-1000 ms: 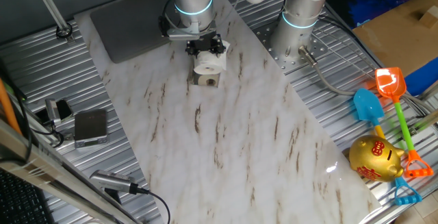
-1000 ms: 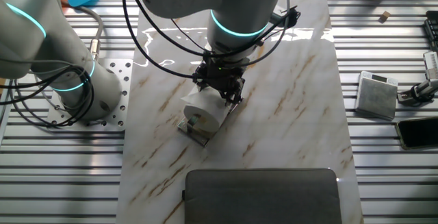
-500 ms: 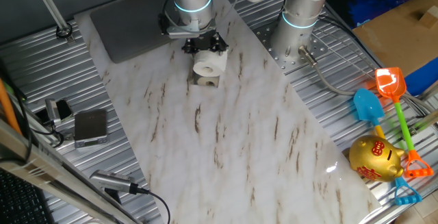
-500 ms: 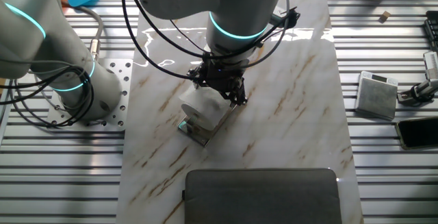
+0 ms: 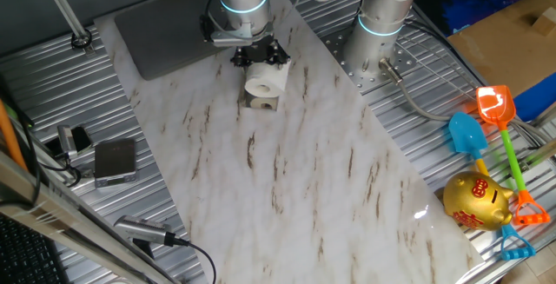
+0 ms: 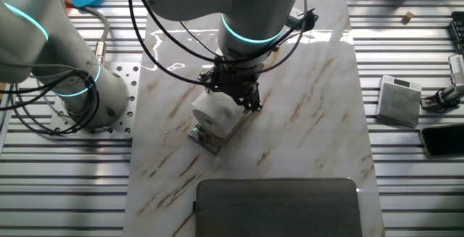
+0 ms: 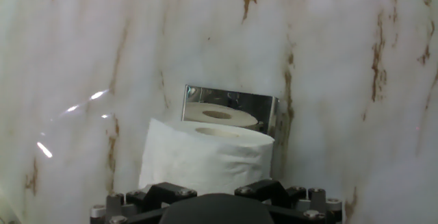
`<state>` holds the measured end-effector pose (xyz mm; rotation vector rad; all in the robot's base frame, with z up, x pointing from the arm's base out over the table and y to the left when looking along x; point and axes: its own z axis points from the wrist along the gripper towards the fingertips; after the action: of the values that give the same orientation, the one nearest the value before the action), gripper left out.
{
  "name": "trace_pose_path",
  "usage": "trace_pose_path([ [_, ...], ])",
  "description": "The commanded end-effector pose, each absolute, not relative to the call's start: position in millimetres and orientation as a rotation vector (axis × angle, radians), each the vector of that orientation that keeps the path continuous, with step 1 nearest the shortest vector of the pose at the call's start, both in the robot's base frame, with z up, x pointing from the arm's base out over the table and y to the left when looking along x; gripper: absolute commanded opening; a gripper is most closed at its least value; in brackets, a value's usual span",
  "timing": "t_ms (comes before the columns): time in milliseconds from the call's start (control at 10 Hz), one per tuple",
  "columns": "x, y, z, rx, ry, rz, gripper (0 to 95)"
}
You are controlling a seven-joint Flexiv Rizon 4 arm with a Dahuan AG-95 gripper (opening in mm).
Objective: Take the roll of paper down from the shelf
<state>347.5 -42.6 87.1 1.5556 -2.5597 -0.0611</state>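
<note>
The white roll of paper (image 5: 266, 80) lies on its side over the small shelf (image 5: 261, 102) at the far end of the marble board. My gripper (image 5: 258, 56) comes down from above and is open around the roll's rear end. In the other fixed view the roll (image 6: 212, 111) rests on the shelf's base (image 6: 205, 139), with the gripper (image 6: 233, 94) around it. In the hand view the roll (image 7: 205, 157) sits between my two black fingertips (image 7: 164, 194), and the shelf's shiny plate (image 7: 256, 106) lies flat beneath it, mirroring the roll.
A large grey mat (image 5: 165, 28) lies just beyond the shelf. The second arm's base (image 5: 375, 54) stands to the right of it. A small grey box (image 5: 115, 161) is at the left. Plastic shovels (image 5: 486, 110) and a golden piggy bank (image 5: 476, 201) are at the right.
The gripper has risen slightly and opened, so the roll is let go and stays on the shelf. The shelf has not moved.
</note>
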Motion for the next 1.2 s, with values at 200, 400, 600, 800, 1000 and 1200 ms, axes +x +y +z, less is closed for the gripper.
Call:
trace_pose_path([
  [200, 347.5, -41.7, 90.0, 1.529, -2.569, -0.064, 95.0],
  [400, 348.3, -34.5, 91.7, 1.512, -2.574, -0.064, 95.0],
  [600, 349.3, -21.4, 93.8, 1.490, -2.581, -0.062, 95.0],
  [800, 350.0, -4.9, 96.3, 1.470, -2.586, -0.058, 95.0],
  [1000, 358.2, 9.3, 98.1, 1.471, -2.585, -0.058, 95.0],
  [1200, 399.3, 27.2, 102.3, 1.473, -2.580, -0.075, 95.0],
])
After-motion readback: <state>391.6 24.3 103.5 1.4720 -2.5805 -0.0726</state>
